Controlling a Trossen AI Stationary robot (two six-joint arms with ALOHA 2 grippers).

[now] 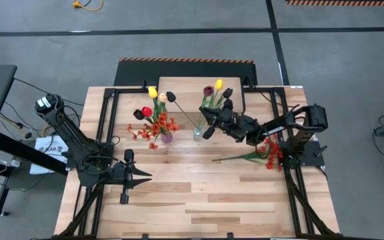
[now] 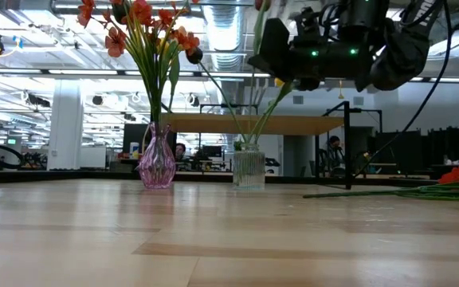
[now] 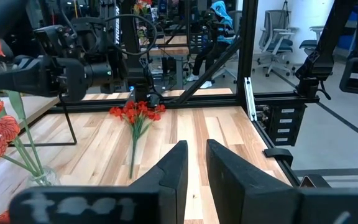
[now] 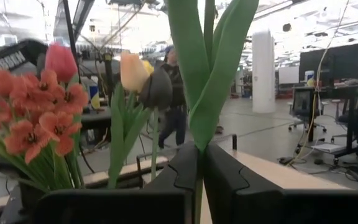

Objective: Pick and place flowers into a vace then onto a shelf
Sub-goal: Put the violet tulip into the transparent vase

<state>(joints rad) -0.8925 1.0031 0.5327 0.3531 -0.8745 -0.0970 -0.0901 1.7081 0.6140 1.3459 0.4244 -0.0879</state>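
Right wrist view shows the right gripper [image 4: 201, 180] with fingers pinched on a tulip stem [image 4: 207, 68], held above the clear vase [image 1: 197, 133] for insertion. The left gripper [image 1: 142, 176], fingers narrowly parted, waits above the surface [image 1: 199, 200].

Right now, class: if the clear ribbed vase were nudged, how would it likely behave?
The clear ribbed vase probably tips easily: tall tulips lean out of it, making it top-heavy. It looks like glass, so likely fragile and slippery. The right hand, shut on a stem, could drag it over.
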